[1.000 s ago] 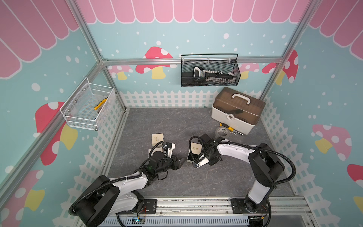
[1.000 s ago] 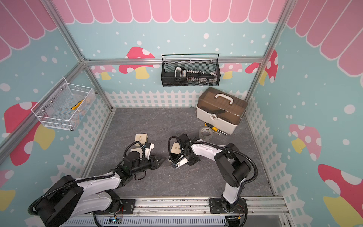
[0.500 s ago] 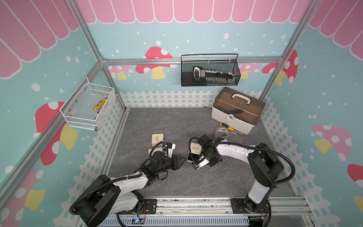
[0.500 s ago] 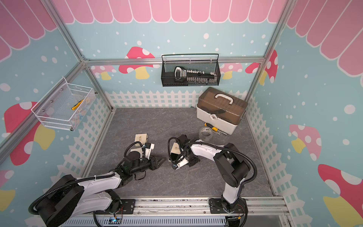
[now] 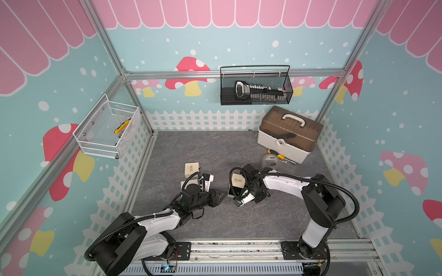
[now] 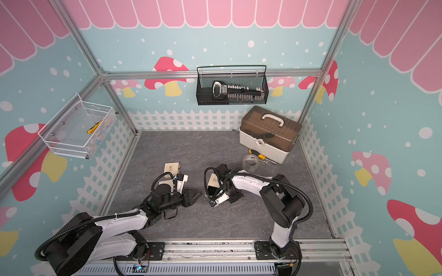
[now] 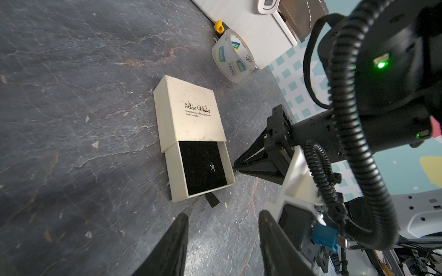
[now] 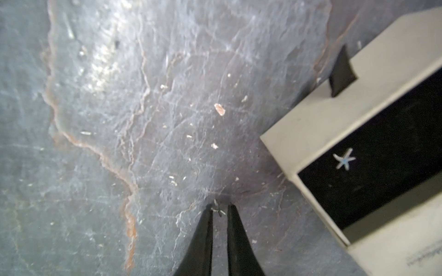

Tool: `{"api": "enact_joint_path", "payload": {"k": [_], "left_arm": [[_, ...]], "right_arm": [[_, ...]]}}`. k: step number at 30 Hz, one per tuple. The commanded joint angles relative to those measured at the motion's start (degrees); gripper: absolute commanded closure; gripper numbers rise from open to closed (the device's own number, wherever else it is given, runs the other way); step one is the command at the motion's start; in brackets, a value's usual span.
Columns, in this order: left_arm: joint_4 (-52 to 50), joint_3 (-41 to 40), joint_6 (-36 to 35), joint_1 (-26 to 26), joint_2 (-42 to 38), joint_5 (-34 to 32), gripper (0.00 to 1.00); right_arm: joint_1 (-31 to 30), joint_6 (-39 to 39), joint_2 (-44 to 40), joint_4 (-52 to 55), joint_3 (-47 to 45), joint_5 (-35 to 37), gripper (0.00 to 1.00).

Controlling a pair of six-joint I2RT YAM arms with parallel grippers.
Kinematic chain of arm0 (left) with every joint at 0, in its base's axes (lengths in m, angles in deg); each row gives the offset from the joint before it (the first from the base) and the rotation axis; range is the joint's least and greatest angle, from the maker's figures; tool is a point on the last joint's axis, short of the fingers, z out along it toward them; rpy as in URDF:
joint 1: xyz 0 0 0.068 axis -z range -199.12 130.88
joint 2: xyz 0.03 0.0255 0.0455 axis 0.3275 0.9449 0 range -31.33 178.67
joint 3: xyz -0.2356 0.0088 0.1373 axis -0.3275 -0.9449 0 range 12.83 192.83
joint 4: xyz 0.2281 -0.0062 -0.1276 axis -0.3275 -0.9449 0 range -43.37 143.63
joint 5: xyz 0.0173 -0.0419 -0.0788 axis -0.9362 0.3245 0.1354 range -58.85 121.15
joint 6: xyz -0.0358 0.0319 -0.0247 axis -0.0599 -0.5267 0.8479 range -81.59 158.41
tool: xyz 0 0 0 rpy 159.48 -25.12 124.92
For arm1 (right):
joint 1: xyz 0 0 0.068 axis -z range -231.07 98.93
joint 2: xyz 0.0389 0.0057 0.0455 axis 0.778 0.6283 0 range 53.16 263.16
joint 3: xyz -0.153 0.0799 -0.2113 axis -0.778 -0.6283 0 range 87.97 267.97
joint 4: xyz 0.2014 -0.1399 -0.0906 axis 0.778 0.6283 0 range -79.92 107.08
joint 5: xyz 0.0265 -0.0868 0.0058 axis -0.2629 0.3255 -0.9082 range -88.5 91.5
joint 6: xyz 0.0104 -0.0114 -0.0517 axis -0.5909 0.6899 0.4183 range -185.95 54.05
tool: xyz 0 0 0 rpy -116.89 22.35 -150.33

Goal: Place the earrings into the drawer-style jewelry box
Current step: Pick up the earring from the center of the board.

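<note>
Grey slate-look flooring (image 7: 83,119) carries the jewelry box (image 7: 191,114). In both top views the box lies flat, its long axis running from the back wall toward the arms' rail. Its drawer (image 7: 174,172) stands pulled out toward the rail.

One earring (image 7: 212,166), a tiny silver star with thin arms and no clear long axis, lies flat on the drawer's black lining, on the side nearer the right gripper (image 8: 219,208). The second earring (image 8: 218,210) is on the floor near the drawer's side wall.

The box's cream sleeve reads "Best Wishes" in script, and the two smaller lines beneath are too fine to read surely. A black ribbon tab (image 7: 211,199) sticks out from the drawer front.

The right gripper's fingers stand only a thin slit apart, tips at the floor, with the second earring lying between them, not yet gripped. The left gripper (image 7: 222,215) points at the drawer front, fingers moderately apart with nothing between them.

A tape roll (image 7: 233,56) with teal labels, its print unclear, stands beyond the box, beside a white toolbox (image 5: 290,133).
</note>
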State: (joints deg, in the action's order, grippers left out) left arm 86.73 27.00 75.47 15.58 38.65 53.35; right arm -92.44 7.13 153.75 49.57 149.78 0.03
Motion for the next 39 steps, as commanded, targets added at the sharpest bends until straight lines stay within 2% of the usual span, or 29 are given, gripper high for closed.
{"api": "enact_joint_path", "payload": {"k": [1,17,19,27,39], "left_arm": [[-0.14,1.03,-1.29,0.28,0.16,-0.48,0.51],[-0.56,0.77,-1.47,0.24,-0.19,-0.83,0.52],[-0.58,0.86,-1.47,0.28,-0.19,-0.81,0.52],[-0.67,0.77,-1.55,0.27,-0.36,-0.80,0.52],[-2.24,0.60,-0.07,0.19,0.16,-5.31,0.52]], "right_arm": [[-0.63,0.76,1.18,1.91,1.04,-1.29,0.87],[-0.71,-0.49,2.06,3.01,1.92,-1.46,0.95],[-0.71,-0.56,2.15,3.08,1.91,-1.47,0.99],[-0.74,-1.40,1.93,3.33,2.18,-1.86,1.00],[-0.65,-9.64,-3.82,-3.89,-3.15,-6.37,1.00]]}}
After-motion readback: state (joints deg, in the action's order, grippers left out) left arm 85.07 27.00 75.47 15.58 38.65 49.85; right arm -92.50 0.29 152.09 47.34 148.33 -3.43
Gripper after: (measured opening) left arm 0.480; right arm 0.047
